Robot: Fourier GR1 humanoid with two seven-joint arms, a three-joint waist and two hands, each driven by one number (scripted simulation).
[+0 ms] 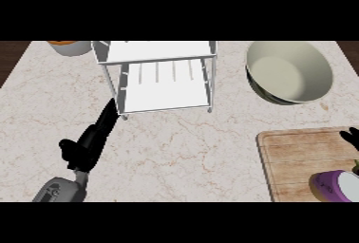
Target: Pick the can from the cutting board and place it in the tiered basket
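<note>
A purple can (335, 186) with a pale end lies at the lower right corner of the wooden cutting board (294, 156), partly cut off by the view's edge. Only a small black part of my right hand (350, 137) shows at the right edge, above the can and apart from it. The white tiered basket (157, 76) stands at the top centre with nothing on its shelves. My left hand (88, 147) is at the lower left, open, its straight fingers pointing up toward the basket's front left leg.
A large pale bowl (289, 71) stands at the top right, behind the cutting board. A grey cup (69, 46) holding something orange sits at the top left, beside the basket. Marble counter lies between the basket and the board.
</note>
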